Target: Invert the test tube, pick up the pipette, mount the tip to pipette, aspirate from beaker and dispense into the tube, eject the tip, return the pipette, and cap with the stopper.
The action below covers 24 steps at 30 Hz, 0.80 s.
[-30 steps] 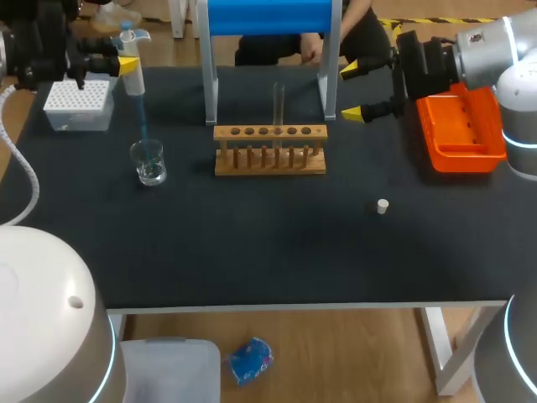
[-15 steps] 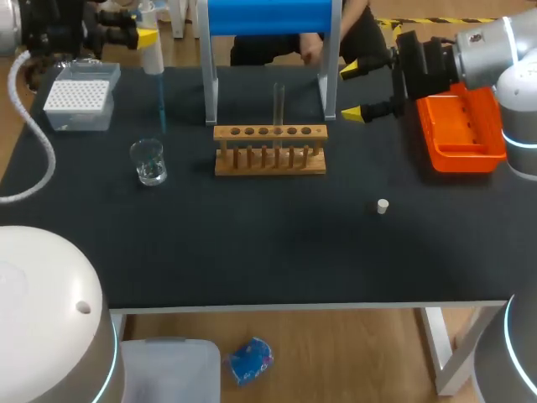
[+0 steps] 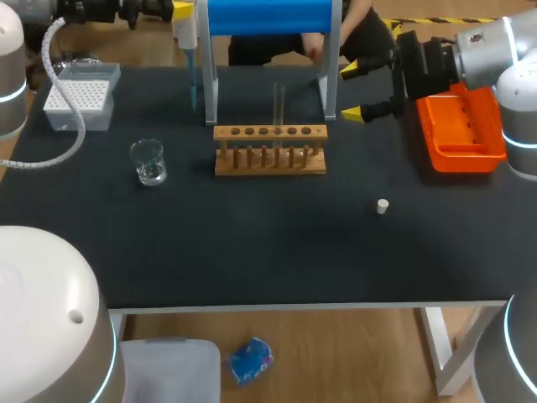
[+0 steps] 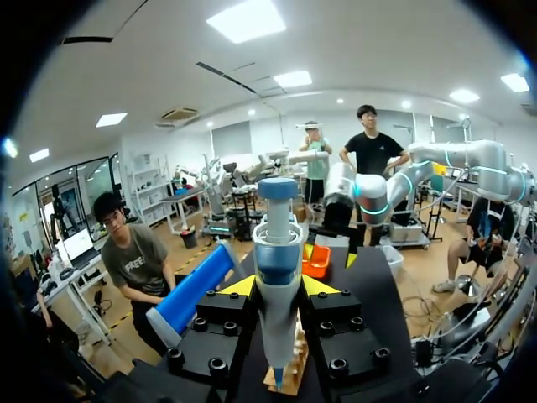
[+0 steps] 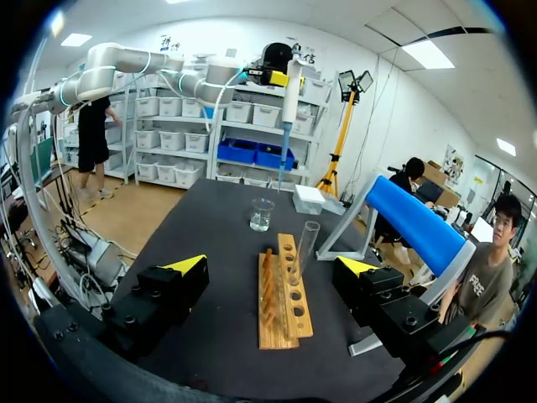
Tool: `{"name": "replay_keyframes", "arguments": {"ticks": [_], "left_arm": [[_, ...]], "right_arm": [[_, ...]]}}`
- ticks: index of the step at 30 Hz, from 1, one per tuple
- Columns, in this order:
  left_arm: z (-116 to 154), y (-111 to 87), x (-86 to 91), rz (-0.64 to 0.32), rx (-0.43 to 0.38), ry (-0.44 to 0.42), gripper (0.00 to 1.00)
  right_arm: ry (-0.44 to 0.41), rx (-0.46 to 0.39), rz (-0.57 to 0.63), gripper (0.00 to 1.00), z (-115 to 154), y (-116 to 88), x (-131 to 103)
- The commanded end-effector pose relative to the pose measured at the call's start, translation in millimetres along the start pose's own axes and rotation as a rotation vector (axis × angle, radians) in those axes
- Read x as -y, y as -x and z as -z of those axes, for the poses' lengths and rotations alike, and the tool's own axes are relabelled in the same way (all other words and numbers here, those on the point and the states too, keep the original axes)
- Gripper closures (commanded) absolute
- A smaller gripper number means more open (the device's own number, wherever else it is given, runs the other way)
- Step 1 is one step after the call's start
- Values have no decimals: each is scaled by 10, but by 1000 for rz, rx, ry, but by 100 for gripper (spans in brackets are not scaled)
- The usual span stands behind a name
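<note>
Pale wood is marking the middle of the black table (image 3: 252,252): a long wooden test tube rack (image 3: 269,153) with a row of holes is sitting there. A clear glass test tube (image 3: 278,102) is standing upright in one of its middle holes.

Beyond the rack's left end, high above the tabletop, the left gripper (image 4: 278,287) is clamping a white and blue pipette (image 3: 185,29) between its two yellow-tipped fingers, one pressing on each side of the barrel. The pipette is hanging upright, and a slim blue tip (image 3: 193,84) mounted on its lower end is pointing down at the table behind the rack's left end.

A small clear glass beaker (image 3: 148,161) is standing left of the rack. A white box of pipette tips (image 3: 80,101) is sitting farther left and back from the rack. A blue roll on a metal frame (image 3: 268,17) is standing just behind the rack.

A small white stopper (image 3: 383,206) is lying on the table right of the rack and nearer the front edge, apart from everything.

The right gripper (image 3: 357,91) is hovering off the rack's right end, its fingers spread wide with nothing between them. An orange plastic tray (image 3: 457,134) is resting farther right of the rack, beside that gripper.
</note>
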<state>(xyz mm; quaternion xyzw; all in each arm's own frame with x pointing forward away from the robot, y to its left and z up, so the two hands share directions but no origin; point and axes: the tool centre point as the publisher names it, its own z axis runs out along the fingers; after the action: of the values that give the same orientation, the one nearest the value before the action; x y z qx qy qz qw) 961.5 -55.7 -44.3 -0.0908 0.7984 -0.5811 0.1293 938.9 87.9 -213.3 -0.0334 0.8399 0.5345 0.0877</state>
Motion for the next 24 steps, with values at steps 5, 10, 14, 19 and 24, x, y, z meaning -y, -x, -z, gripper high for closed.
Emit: {"name": "replay_keyframes", "arguments": {"ticks": [5,10,14,19,24], "left_arm": [[-15,37,12,0,-8,4,100],[-15,37,12,0,-8,4,100],[-15,37,12,0,-8,4,100],[-59,39,54,37,-23,-1,100],[-162,0,235,-4,-25,-8,100]], "right_arm": [[-1,0,0,0,4,-3,1],[-1,0,0,0,4,-3,1],[-1,0,0,0,4,-3,1],[-1,0,0,0,4,-3,1],[-1,0,0,0,4,-3,1]]}}
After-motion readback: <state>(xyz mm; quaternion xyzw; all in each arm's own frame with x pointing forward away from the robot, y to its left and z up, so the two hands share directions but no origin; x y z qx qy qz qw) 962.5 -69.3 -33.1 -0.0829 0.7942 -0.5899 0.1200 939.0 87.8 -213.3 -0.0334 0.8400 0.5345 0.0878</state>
